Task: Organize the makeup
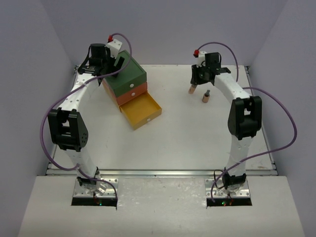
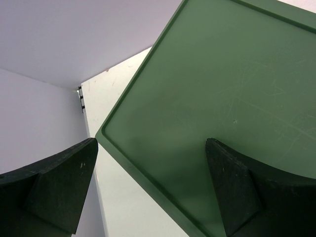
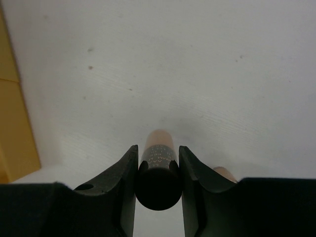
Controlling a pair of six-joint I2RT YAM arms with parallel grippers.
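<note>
firmly, right gripper (image 3: 157, 154) clamps tan tube (image 3: 158, 143).

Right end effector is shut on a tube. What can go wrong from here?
1. The right end effector pinches the tube near its dark cap; it may swivel or slip on lifting.
2. The second tube sits close by and may get knocked.
3. The left end effector hovers open over the green chest, near the open yellow drawer; the arms may crowd there.
</note>
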